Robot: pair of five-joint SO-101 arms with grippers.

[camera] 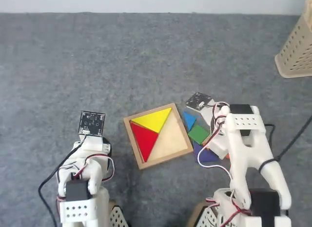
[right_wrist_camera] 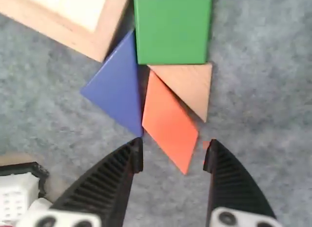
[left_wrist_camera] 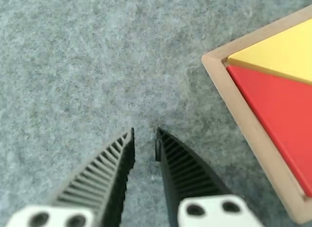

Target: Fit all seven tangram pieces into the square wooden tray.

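The square wooden tray (camera: 181, 152) lies mid-table and holds a yellow triangle (camera: 153, 119) and a red triangle (camera: 145, 139). Right of it lie a light blue piece (camera: 189, 120), a green square (camera: 198, 134) and a dark blue triangle (camera: 207, 156). My right gripper (right_wrist_camera: 173, 151) is open, its fingers astride the near tip of an orange parallelogram (right_wrist_camera: 169, 122). That piece touches a tan triangle (right_wrist_camera: 187, 88), the dark blue triangle (right_wrist_camera: 117, 90) and the green square (right_wrist_camera: 172, 27). My left gripper (left_wrist_camera: 145, 141) hovers over bare carpet left of the tray corner (left_wrist_camera: 214, 66), open by a narrow gap and holding nothing.
Grey carpet covers the table. A beige perforated basket (camera: 297, 46) stands at the far right edge. The right arm (camera: 243, 134) hangs over the loose pieces and hides some of them from above. The left arm (camera: 90, 154) sits left of the tray.
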